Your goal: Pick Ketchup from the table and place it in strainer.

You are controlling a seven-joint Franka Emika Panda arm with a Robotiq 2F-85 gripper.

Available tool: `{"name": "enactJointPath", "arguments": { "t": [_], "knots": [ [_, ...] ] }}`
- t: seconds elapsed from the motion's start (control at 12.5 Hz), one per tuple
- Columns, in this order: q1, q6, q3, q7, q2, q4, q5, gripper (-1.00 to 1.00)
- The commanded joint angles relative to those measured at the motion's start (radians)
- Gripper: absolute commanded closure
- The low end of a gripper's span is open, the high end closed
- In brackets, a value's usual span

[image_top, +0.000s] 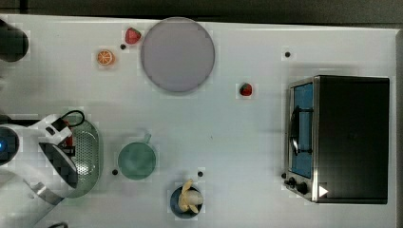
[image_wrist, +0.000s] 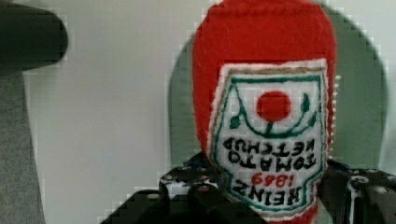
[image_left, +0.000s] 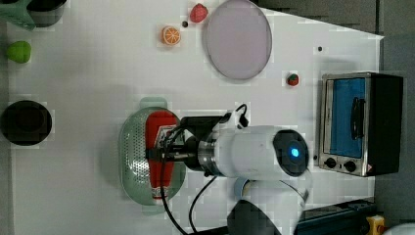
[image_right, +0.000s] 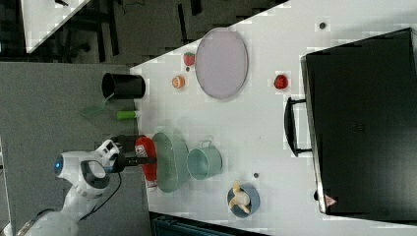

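Left view shows the gripper (image_left: pixel 164 152) clamped on the ketchup (image_left: pixel 160 128), which lies lengthwise over the strainer (image_left: pixel 133 161) near the desk's (image_left: pixel 88 88) edge; the pick looks done; only lowering and release remain.

The ketchup (image_left: pixel 159 147) is clamped between the jaws of the gripper (image_left: pixel 164 154), over the strainer (image_left: pixel 131 156). The cup (image_right: pixel 204 163) is set just beyond the strainer.
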Motion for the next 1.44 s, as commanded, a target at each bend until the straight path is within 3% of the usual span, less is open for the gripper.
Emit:
{"name": "enactJointPath", "arguments": {
  "t": [0.08,0.32,0.64,1.04,1.44],
  "knots": [
    [0.003,0.042,-0.033,0.078,0.040,0.016,-0.040,-0.30],
    [0.002,0.103,-0.045,0.082,0.074,0.028,-0.073,-1.00],
    [-0.021,0.038,-0.046,0.235,-0.053,0.063,-0.060,-1.00],
    [-0.156,-0.222,-0.080,0.245,-0.306,0.106,-0.055,-1.00],
    [-0.258,-0.543,-0.263,0.245,-0.492,0.184,0.023,-1.00]
  ]
}}
